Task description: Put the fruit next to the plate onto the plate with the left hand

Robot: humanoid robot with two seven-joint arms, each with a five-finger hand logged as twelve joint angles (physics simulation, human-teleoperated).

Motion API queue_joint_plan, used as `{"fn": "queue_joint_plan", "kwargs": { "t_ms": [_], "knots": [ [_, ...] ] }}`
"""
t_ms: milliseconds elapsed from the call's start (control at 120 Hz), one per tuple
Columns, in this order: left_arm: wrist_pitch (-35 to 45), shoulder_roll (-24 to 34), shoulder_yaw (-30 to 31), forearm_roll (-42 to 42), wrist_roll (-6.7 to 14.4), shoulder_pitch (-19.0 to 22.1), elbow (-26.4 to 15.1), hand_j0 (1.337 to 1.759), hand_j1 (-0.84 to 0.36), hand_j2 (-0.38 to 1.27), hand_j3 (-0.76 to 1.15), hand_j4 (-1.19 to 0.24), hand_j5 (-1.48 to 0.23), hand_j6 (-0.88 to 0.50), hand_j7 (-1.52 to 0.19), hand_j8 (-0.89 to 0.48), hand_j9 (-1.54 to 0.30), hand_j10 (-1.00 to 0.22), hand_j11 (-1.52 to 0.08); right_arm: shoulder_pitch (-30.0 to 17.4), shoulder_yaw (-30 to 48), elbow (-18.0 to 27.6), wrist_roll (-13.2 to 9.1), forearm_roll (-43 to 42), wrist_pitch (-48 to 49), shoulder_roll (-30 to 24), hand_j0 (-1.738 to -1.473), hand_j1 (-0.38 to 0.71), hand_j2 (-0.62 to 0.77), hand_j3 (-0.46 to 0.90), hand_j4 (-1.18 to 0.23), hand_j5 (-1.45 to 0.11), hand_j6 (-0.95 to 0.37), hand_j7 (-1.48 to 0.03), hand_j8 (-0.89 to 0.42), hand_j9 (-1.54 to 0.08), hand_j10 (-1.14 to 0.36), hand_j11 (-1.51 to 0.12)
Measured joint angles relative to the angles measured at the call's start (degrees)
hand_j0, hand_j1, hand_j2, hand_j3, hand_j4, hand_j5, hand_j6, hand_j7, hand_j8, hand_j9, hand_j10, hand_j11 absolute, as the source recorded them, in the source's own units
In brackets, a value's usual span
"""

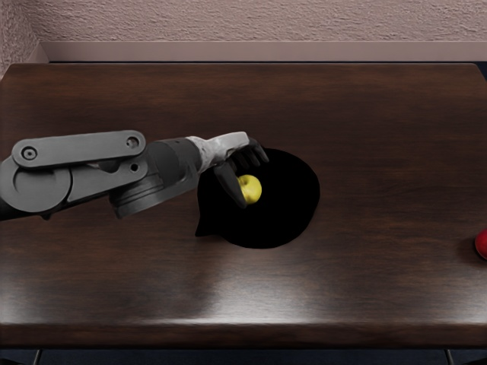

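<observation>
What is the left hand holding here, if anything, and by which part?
The left hand holds the yellow fruit above the black plate: thumb on its left side, fingers curled over its top.

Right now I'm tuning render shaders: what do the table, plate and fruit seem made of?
Table: dark brown wood, polished; streaky grain, soft glare in front. Plate: matte black, no highlights; ceramic or plastic, unclear. Fruit, in the left hand: smooth yellow skin, faint sheen.
</observation>
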Motion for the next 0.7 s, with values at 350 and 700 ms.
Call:
{"fn": "queue_joint_plan", "kwargs": {
  "t_ms": [350,700],
  "knots": [
    [-4.3,6.7,-5.6,-6.8,0.0,0.4,-0.1,1.658,0.03,0.06,0.00,-0.27,-0.36,-0.27,-0.36,-0.27,-0.36,-0.27,-0.36,0.0,0.0,0.0,0.0,0.0,0.0,0.0,-1.658,-0.31,-0.01,0.00,-0.03,-0.04,-0.03,-0.04,-0.03,-0.04,-0.03,-0.04],
    [-26.5,19.0,-27.7,-28.3,0.0,15.3,-0.2,1.658,0.05,0.05,0.00,-0.25,-0.33,-0.25,-0.33,-0.25,-0.33,-0.25,-0.33,0.0,0.0,0.0,0.0,0.0,0.0,0.0,-1.658,-0.31,-0.01,0.00,-0.03,-0.04,-0.03,-0.04,-0.03,-0.04,-0.03,-0.04]
  ]
}}
